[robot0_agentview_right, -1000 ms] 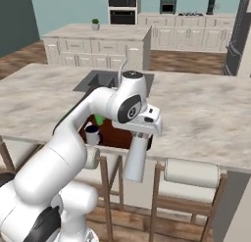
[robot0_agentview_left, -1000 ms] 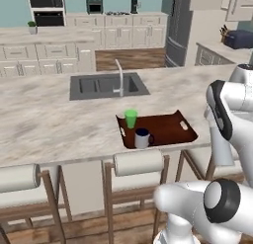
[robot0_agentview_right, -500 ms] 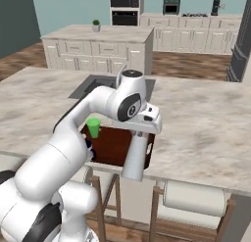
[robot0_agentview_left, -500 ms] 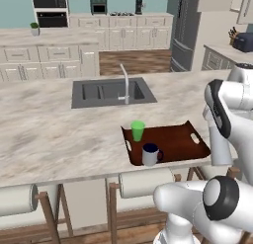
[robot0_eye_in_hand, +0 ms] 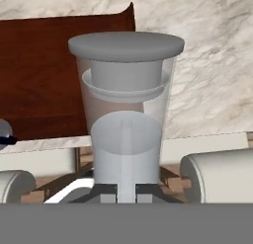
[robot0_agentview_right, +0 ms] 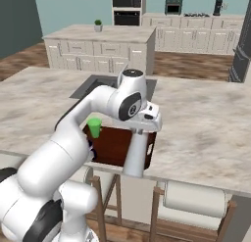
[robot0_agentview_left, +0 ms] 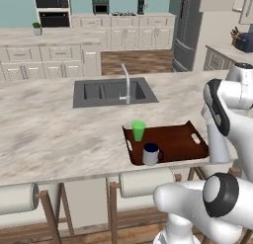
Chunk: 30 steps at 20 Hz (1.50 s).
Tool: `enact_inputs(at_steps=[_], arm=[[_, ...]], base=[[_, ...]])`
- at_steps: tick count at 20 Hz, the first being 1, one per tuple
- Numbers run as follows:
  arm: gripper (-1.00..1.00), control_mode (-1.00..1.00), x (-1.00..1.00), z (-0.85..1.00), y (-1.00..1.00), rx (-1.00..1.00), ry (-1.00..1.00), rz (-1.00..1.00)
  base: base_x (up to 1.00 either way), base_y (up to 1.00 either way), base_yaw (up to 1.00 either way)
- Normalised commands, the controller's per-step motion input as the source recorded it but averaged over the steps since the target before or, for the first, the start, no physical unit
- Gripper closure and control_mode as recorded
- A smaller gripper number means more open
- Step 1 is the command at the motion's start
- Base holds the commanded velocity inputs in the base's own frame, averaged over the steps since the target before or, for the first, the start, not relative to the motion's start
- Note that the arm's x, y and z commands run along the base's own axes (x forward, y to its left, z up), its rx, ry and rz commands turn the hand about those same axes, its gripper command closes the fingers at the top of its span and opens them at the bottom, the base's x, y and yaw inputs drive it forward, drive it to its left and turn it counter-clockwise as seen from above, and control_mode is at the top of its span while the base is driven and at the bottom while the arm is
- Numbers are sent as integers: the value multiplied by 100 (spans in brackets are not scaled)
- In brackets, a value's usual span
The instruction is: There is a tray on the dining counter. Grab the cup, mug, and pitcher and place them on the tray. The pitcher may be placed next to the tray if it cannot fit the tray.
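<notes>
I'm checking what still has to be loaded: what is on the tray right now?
The green cup and the white mug stand at the tray's left end. In the left base view its right end shows beside the arm, and that end is empty.

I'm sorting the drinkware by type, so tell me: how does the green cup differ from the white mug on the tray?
The cup is bright green, while the mug is white with a dark navy inside. The cup has no handle and tapers toward its base; the mug has a side handle and looks squatter. The cup stands nearer the sink-side rim of the tray, the mug nearer the stool-side rim. Both stand upright at the tray's same end, apart from each other.
</notes>
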Motion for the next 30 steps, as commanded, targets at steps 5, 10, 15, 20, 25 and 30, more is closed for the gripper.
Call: enact_inputs(at_steps=[5,10,15,20,25,30], arm=[[100,-100,22,0,0,0,-17,10],[100,-100,40,0,6,0,-11,12],[100,-100,24,0,29,0,-9,10],[100,-100,16,0,7,0,-13,2],[100,-100,14,0,0,0,-16,4],[100,-100,15,0,2,3,-15,6]], base=[[0,0,0],[0,0,0],[0,0,0],[0,0,0],[0,0,0],[0,0,0]])
